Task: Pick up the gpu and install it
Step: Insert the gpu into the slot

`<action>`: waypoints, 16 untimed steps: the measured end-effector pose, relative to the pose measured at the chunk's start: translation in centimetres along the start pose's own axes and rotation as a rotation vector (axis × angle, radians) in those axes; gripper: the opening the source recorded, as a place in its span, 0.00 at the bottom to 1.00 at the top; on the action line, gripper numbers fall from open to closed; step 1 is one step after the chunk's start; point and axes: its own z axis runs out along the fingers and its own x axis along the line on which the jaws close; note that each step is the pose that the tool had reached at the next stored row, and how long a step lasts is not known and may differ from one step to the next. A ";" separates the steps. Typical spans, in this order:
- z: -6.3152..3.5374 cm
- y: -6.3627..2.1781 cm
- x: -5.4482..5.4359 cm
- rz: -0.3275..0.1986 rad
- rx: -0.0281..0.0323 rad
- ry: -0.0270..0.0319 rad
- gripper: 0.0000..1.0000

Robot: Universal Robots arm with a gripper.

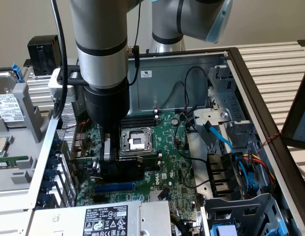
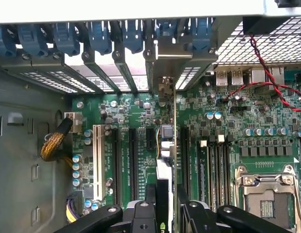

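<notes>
Our pincer (image 1: 114,167) is clenched on the gpu (image 1: 133,164), one of its fingers (image 2: 141,213) on either face. Around them stands the open computer case (image 1: 251,83), with the green motherboard (image 1: 167,147) on its floor. The gpu stands on edge directly under the wrist. Its long axis runs toward the blue latches (image 2: 99,36) at the case's back, silver bracket (image 2: 165,58) leading, parallel to the black expansion slots (image 2: 133,160). Whether its lower edge has met a slot, we cannot tell.

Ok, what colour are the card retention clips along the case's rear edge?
Blue. The clips show best in the wrist view.
</notes>
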 end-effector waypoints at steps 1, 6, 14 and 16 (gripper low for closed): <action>0.06 0.00 0.0 0.000 0.0000 -0.0001 0.27; 0.24 0.13 0.0 0.000 -0.0001 0.0000 0.27; 0.51 0.24 0.0 0.000 -0.0002 0.0002 0.27; 0.55 0.24 0.0 0.000 0.0000 0.0001 0.27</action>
